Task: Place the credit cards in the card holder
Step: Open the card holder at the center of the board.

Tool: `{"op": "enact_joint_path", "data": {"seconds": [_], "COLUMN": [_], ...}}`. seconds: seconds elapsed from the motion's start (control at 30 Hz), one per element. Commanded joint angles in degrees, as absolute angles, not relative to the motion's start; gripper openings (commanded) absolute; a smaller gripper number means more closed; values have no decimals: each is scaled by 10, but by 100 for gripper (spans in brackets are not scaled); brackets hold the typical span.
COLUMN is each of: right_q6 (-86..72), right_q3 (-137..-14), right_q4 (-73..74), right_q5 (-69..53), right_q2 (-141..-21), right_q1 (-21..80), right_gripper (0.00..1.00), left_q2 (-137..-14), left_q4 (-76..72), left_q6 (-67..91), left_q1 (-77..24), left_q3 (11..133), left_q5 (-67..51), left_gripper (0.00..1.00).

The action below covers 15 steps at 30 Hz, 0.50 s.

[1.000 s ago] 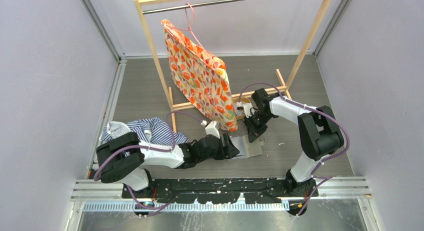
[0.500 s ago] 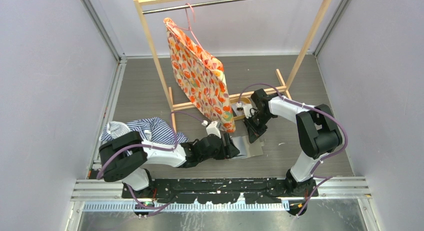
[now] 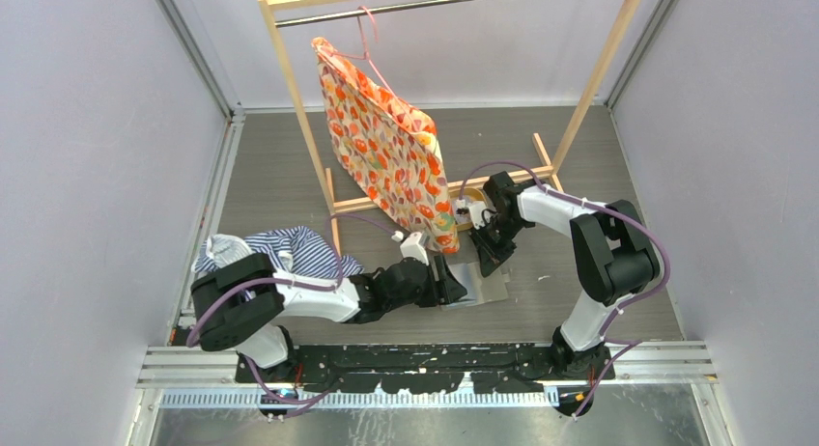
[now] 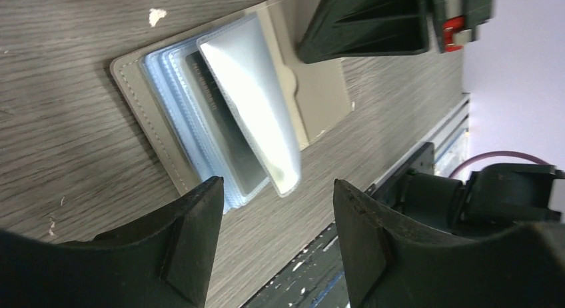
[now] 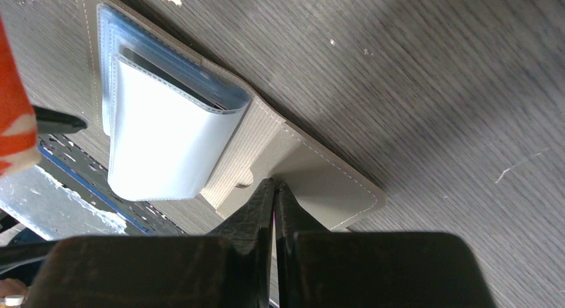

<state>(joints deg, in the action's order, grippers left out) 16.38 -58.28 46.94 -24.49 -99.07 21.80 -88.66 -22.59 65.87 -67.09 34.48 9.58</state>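
The taupe card holder [image 3: 488, 284] lies open on the table. Its clear bluish sleeves [image 4: 200, 121] fan out, and one pale sleeve [image 4: 256, 115] arches up off the stack. A dark credit card [image 4: 223, 138] sits inside one sleeve; I see no other cards. My left gripper [image 4: 276, 188] is open, low at the near edge of the sleeves, with nothing between its fingers. My right gripper [image 5: 273, 185] is shut, its tips pressing down on the holder's bare cover flap [image 5: 326, 185] beside the snap tab. From above, the left gripper [image 3: 454, 290] and right gripper [image 3: 486, 263] flank the holder.
A wooden clothes rack [image 3: 290, 98] stands behind, with an orange patterned bag [image 3: 386, 156] hanging down to just above the left gripper. Its base bar [image 3: 454, 187] runs behind the right arm. A striped cloth [image 3: 290, 253] lies bunched at the left.
My left gripper has edged right, closer to the sleeves. The hanging bag swayed slightly. The right gripper has stayed pressed on the flap.
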Motion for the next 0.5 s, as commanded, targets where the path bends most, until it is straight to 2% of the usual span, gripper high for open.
{"op": "enact_joint_path", "data": {"seconds": [0.0,0.47], "right_q6": [171,172], "right_q3": [-600,-601], "right_q4": [475,476], "right_q5": [-241,-242], "right_q2": [-993,-995], "right_q1": [222,224], "right_gripper": [9,9], "left_q2": [-914,-949], "left_q4": [-220,-252], "left_q6": [659,666], "left_q1": [-666,-664], "left_q3": [381,397], "left_q5": [86,58], "left_gripper": [63,63]}}
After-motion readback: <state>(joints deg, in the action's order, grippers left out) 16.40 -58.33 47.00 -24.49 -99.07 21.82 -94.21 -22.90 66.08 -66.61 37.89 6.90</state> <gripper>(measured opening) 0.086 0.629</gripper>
